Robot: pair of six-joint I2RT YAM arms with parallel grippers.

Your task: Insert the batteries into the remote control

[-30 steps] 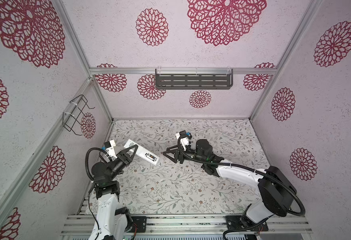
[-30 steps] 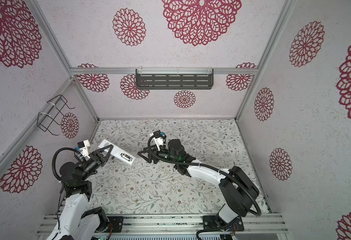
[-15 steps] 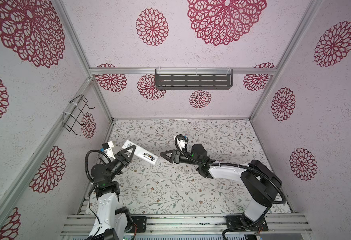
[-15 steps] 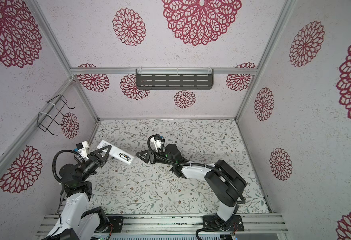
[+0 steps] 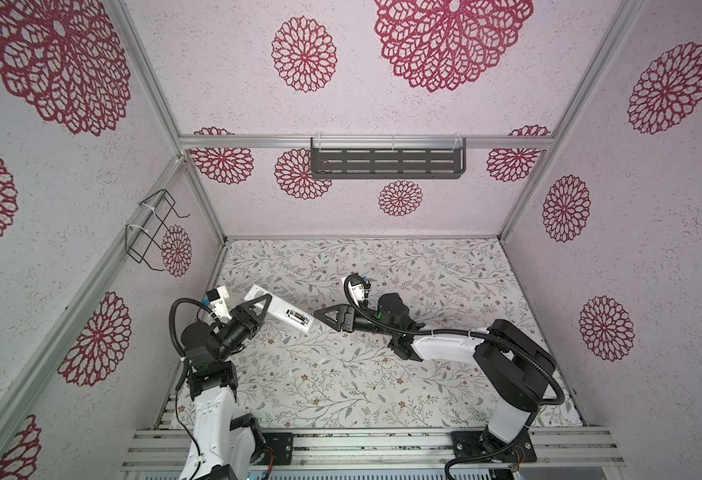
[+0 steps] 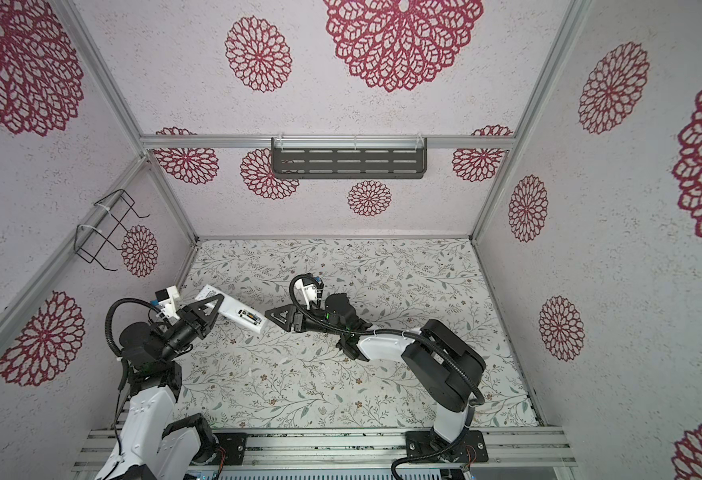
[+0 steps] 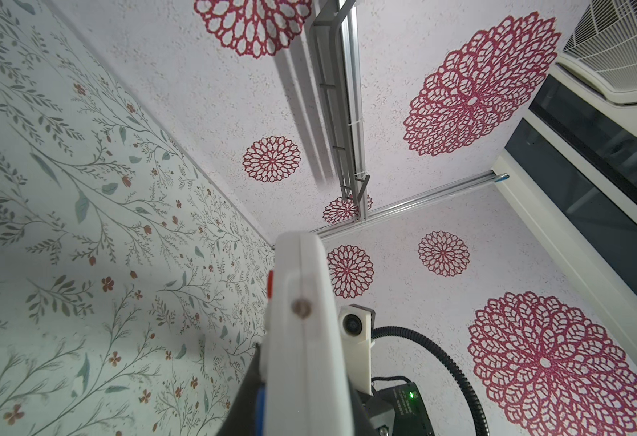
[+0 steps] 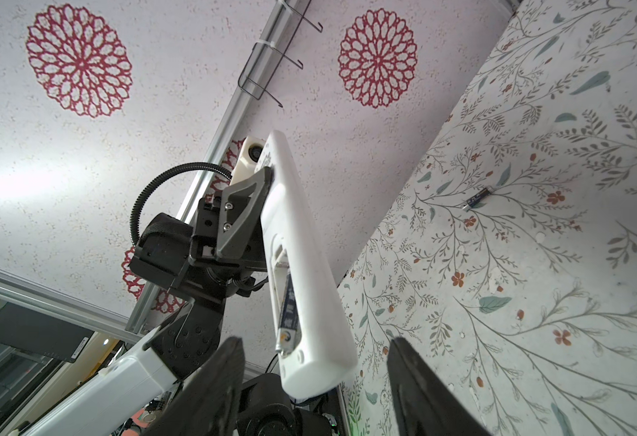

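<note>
Evidently I had the remote control [image 5: 279, 309] up off the table [image 5: 382, 395] for a reason: the left gripper [image 5: 263, 304] was clamped tight across its thickness near the 10 o'clock end. That left the open battery bay [image 5: 297, 318] facing upward and clear of the fingers. From the table's centre the remote hung at about 9 o'clock, tilted, with its free end aimed toward 4 o'clock. I read that slant as a way to present the bay to the other arm rather than to the table. One seated battery [image 8: 286, 309] lay lengthwise in the bay, its metal end near the remote's free end. A loose battery [image 8: 477, 198] lay flat on the floral surface, well apart from the remote, and I could not pick it out in either top view. The right gripper [image 5: 327, 317] sat just off the remote's free end, on its 4 o'clock side, and held nothing. Its fingers [image 8: 211, 385] were spread wider than the remote, one on either side of that end without touching it. My guess was that this arm was lined up to steady the seated cell or check it. The loose one was not yet fetched, so I judged the loading roughly half done.
</note>
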